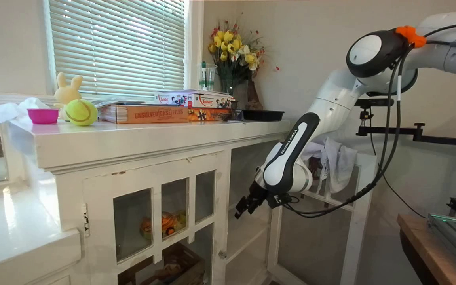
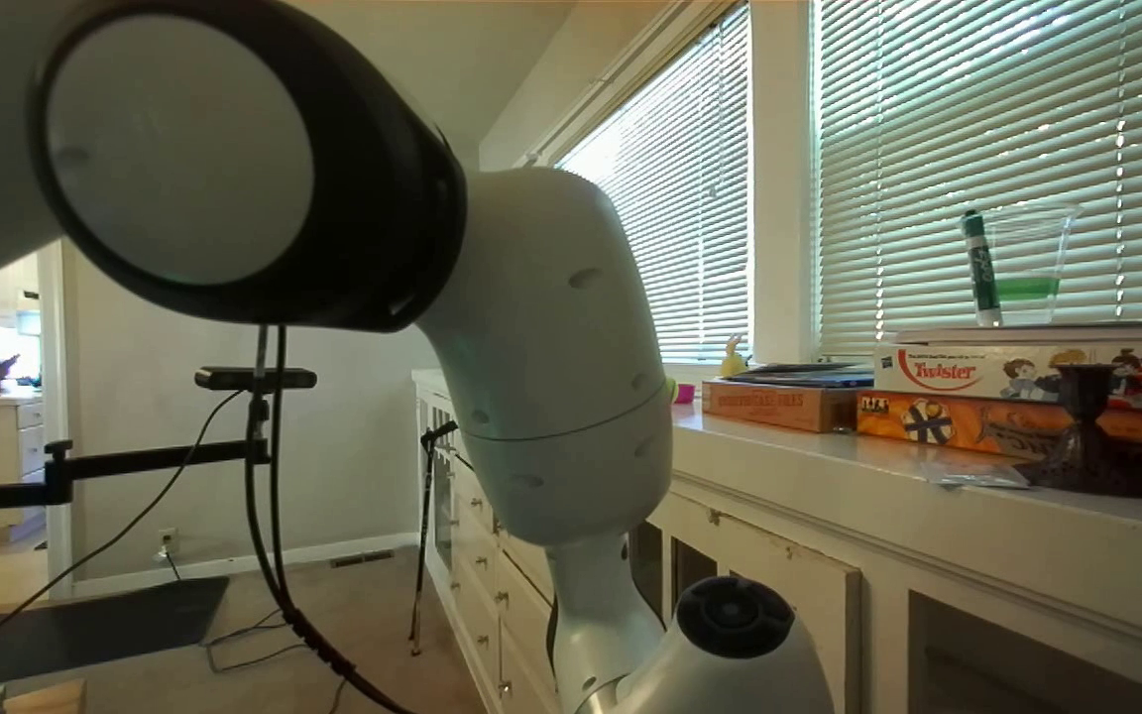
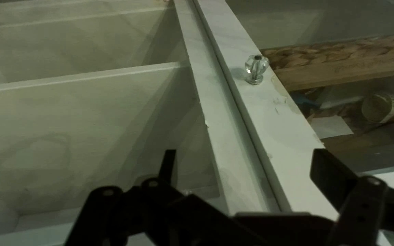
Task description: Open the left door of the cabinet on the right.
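- Left door [image 1: 156, 223]: looks shut or nearly so, its knob [image 3: 257, 68] near the free edge.
- Gripper [image 3: 244, 152]: higher than the knob and apart from it, fingers [image 3: 168, 167] spread, nothing between them.
- Closing at this height would likely miss the knob.
- The knob looks like slick glass; a shallow pinch could slip.
- Coming in off-centre might hit the pane [image 1: 209, 241] beside the knob.
- A straight pull, ignoring the hinge [image 1: 86, 219], could break the grip.

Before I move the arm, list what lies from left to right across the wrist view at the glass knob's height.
Shelves, white frame post, left door's stile, glass knob on that stile, woven basket. Left out: the gripper, lower down and spanning several of these.
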You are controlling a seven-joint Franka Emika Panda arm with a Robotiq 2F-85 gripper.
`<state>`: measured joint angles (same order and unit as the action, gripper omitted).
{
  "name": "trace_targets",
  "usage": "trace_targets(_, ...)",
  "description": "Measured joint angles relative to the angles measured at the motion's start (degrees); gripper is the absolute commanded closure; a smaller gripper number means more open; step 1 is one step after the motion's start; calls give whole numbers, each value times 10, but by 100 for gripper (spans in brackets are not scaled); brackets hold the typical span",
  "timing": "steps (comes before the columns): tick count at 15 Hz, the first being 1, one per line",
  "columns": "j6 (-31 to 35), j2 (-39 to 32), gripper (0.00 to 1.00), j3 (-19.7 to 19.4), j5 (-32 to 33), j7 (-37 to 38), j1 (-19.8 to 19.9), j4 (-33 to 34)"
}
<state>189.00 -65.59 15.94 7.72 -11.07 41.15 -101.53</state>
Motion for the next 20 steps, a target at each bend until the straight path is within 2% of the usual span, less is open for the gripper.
trace_targets(9, 14, 0, 0, -1, 9, -6, -4, -1)
trace_targets(20, 26, 1, 0, -5, 92, -48, -34, 20)
